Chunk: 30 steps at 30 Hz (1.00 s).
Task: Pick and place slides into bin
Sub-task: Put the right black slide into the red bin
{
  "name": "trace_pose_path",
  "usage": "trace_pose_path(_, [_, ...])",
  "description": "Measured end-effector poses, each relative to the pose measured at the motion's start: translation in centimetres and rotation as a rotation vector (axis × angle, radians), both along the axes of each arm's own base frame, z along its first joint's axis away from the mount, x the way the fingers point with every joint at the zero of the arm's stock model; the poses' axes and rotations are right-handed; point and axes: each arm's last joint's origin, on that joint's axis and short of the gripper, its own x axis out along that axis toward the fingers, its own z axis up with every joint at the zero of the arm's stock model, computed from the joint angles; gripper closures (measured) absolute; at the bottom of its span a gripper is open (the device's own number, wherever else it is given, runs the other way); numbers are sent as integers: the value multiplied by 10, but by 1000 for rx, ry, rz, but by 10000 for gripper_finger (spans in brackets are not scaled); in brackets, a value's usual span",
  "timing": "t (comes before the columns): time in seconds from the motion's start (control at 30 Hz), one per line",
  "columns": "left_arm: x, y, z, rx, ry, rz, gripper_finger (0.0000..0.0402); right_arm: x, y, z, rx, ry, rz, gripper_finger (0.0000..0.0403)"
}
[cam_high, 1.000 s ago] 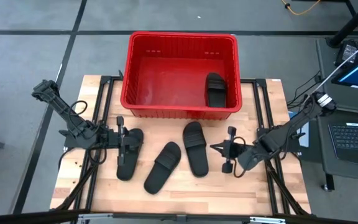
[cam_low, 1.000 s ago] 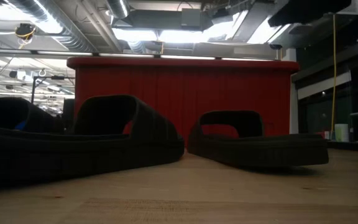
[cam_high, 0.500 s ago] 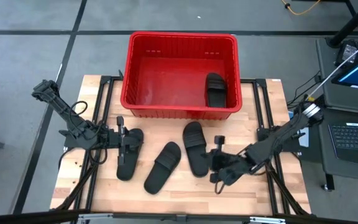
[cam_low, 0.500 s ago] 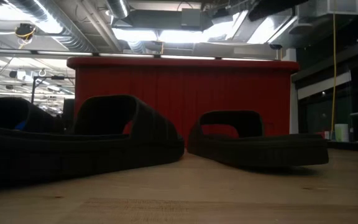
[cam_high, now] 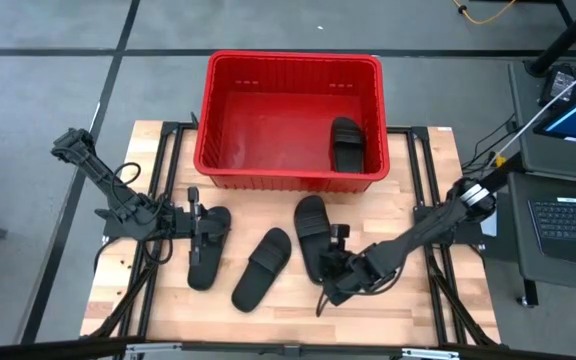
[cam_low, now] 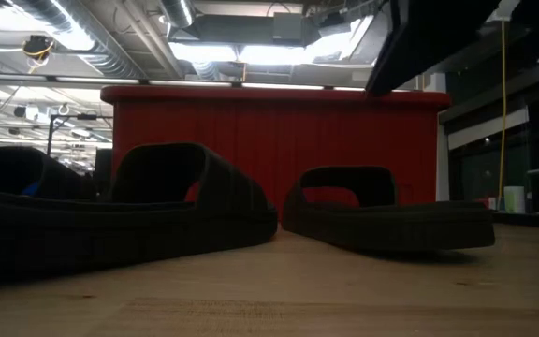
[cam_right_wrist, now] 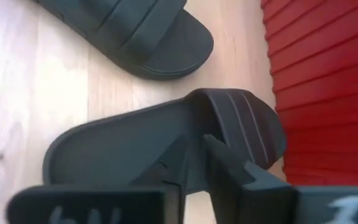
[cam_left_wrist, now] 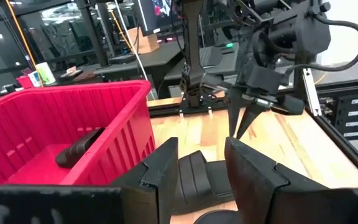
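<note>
At table front, right of centre: right gripper (cam_high: 330,283) low beside the rightmost loose slide (cam_high: 314,237), near its heel end. Fingers nearly closed in right wrist view, holding nothing, tips just over the footbed (cam_right_wrist: 129,146). Step in hand, by judgement: approach to the second pick. One slide (cam_high: 347,143) already inside the red bin (cam_high: 288,60); three on the wood. Next calls for opening wide enough to take the sole edge or strap, then descending.

Left gripper (cam_high: 194,228) parked over the leftmost slide (cam_high: 208,246), fingers parted, empty.

Low view: the slides' profiles against the bin wall; part of the right gripper visible at top right. Left wrist view alone looks across at the right arm's tips (cam_left_wrist: 240,126) pointing down.
</note>
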Motion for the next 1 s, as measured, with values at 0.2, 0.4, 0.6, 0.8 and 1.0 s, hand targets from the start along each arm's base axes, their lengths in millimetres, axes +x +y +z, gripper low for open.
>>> trace_pose_path(0.2, [0, 0, 0, 3, 3, -1, 274, 10, -11, -12, -37, 45, -15, 290])
trace_pose_path(0.4, [0, 0, -1, 7, 7, -1, 274, 21, -23, -30, -91, 124, -12, 251])
trace_pose_path(0.6, [0, 0, -3, 18, 24, -1, 274, 29, -35, -43, -113, 170, -42, 246])
trace_pose_path(0.8, [0, 0, -3, 16, 26, 0, 274, 36, -45, -52, -122, 185, -76, 253])
trace_pose_path(1.0, [0, 0, -3, 15, 26, 0, 274, 39, -49, -54, -119, 177, -91, 265])
